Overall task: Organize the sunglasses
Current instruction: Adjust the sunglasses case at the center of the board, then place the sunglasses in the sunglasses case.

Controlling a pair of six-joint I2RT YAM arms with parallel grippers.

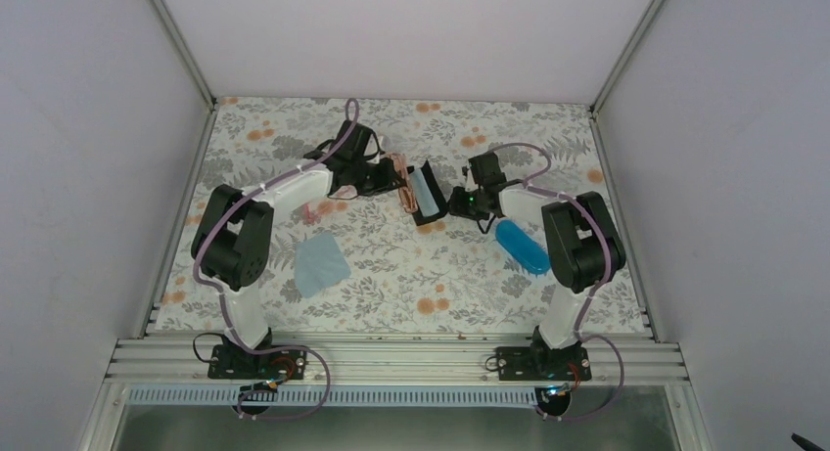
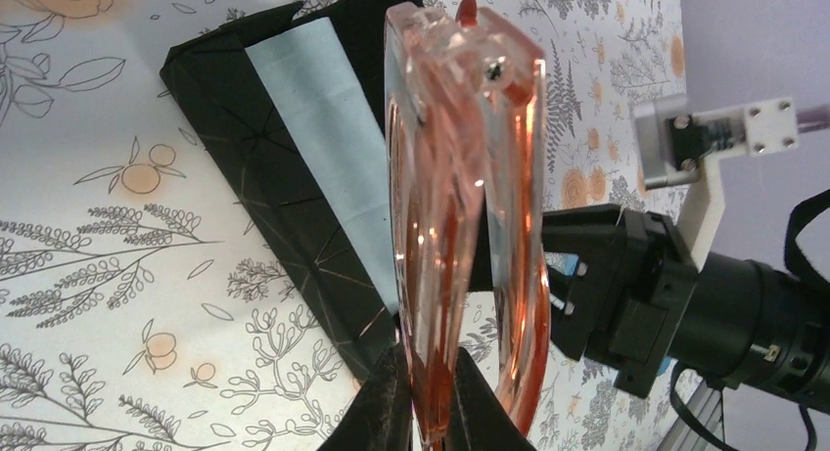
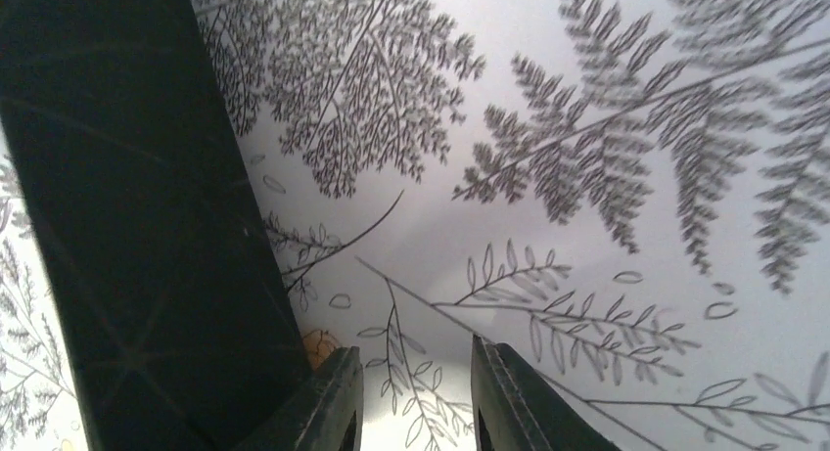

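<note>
The sunglasses (image 2: 460,226), pink-red and translucent with their arms folded, stand on edge in the left wrist view. My left gripper (image 2: 431,397) is shut on their lower rim. In the top view the sunglasses (image 1: 396,169) hang just left of an open black folding case (image 1: 429,199) with a light blue lining. My right gripper (image 1: 460,202) sits low against the case's right side. In the right wrist view its jaws (image 3: 416,397) stand apart with only tablecloth between them. The left finger (image 3: 328,402) is beside the black case wall (image 3: 127,226).
A glossy blue oval case (image 1: 521,247) lies by the right arm's elbow. A light blue cloth (image 1: 320,263) lies flat near the left arm, with a small pink item (image 1: 311,214) just above it. White walls enclose the floral tablecloth (image 1: 411,275) on three sides.
</note>
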